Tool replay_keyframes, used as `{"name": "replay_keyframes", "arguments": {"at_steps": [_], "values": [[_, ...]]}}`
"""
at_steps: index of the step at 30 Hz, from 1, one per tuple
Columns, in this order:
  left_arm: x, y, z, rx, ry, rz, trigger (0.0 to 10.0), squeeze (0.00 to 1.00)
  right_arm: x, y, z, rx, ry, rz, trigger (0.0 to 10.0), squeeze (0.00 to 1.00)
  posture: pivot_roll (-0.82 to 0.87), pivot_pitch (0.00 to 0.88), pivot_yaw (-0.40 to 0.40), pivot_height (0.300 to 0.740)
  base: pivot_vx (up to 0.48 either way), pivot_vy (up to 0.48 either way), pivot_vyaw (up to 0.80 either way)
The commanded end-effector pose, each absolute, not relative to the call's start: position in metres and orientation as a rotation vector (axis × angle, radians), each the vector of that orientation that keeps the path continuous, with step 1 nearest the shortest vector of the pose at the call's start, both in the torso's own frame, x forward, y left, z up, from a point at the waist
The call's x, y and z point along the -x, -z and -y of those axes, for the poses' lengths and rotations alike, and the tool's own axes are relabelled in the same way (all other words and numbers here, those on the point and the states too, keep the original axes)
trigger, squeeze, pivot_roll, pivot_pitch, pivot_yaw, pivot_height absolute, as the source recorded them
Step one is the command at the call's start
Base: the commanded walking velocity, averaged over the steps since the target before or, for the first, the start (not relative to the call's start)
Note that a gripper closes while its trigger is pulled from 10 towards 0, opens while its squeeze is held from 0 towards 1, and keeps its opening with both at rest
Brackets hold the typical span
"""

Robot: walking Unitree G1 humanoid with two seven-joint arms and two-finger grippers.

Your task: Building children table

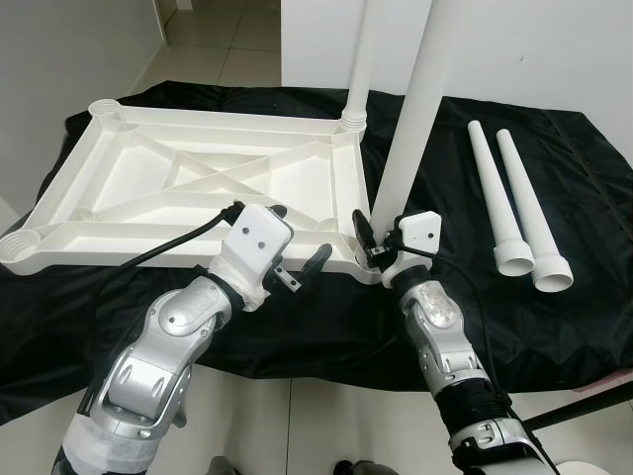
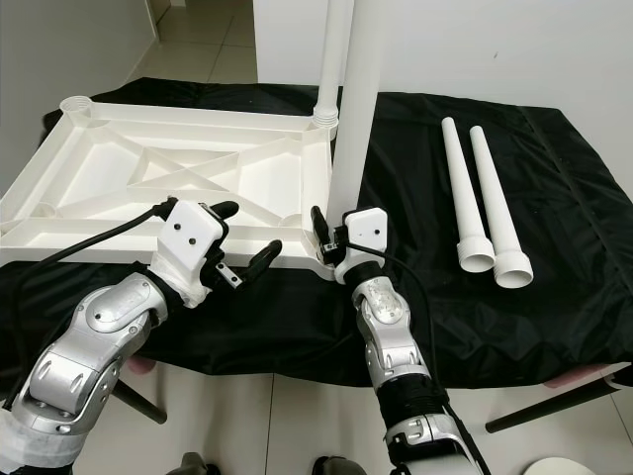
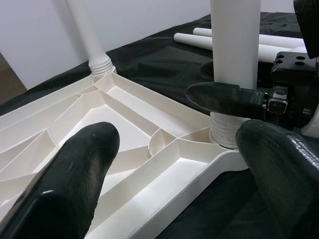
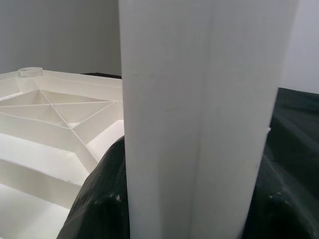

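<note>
While the upturned white tabletop (image 1: 188, 188) lies on the black cloth (image 1: 554, 327), I see my right gripper (image 1: 368, 245) clamped around the base of an upright leg (image 1: 410, 119) at the near right corner socket. My left gripper (image 1: 297, 247) hovers spread wide just beside it. Two loose legs (image 1: 514, 203) lie further right.

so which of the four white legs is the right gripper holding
The upright leg at the tabletop's near corner, clasped by the right gripper just above its socket. Another leg stands at the far corner; two lie loose on the black cloth.
</note>
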State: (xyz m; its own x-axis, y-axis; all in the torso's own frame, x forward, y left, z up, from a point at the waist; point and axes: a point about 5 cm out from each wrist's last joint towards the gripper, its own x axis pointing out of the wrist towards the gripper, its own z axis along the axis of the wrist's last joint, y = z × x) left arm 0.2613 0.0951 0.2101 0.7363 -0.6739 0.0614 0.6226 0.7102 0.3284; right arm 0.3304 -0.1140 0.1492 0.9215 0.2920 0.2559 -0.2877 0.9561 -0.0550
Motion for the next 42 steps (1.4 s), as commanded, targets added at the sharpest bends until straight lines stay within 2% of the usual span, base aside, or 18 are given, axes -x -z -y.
{"name": "replay_keyframes", "arguments": {"at_steps": [1, 8, 13, 21, 30, 42], "values": [[-0.262, -0.207, -0.094, -0.302, 0.75, 0.162, 10.0, 0.0, -0.326, -0.117, 0.123, 0.003, -0.249, 0.101, 10.0, 0.0, -0.01, 0.135, 0.002, 0.74, 0.0, 0.0, 0.0], [-0.262, -0.207, -0.094, -0.3, 0.746, 0.161, 10.0, 0.0, -0.326, -0.118, 0.127, -0.031, -0.135, 0.113, 10.0, 0.0, -0.01, 0.136, -0.002, 0.74, 0.0, 0.0, 0.0], [-0.262, -0.207, -0.093, -0.298, 0.743, 0.164, 10.0, 0.0, -0.315, -0.125, 0.119, -0.056, -0.038, 0.217, 10.0, 0.0, -0.01, 0.134, -0.006, 0.74, 0.0, 0.0, 0.0], [-0.262, -0.208, -0.092, -0.294, 0.746, 0.167, 10.0, 0.0, -0.309, -0.136, 0.106, -0.064, -0.085, 0.287, 10.0, 0.0, -0.01, 0.132, -0.005, 0.74, 0.0, 0.0, 0.0], [-0.262, -0.208, -0.091, -0.29, 0.751, 0.17, 10.0, 0.0, -0.309, -0.136, 0.115, -0.027, -0.026, 0.281, 10.0, 0.0, -0.02, 0.125, -0.011, 0.74, 0.0, 0.0, 0.0], [-0.262, -0.207, -0.089, -0.285, 0.758, 0.172, 10.0, 0.0, -0.304, -0.196, 0.106, -0.023, -0.075, 0.522, 10.0, 0.0, -0.02, 0.112, -0.013, 0.74, 0.0, 0.0, 0.0]]}}
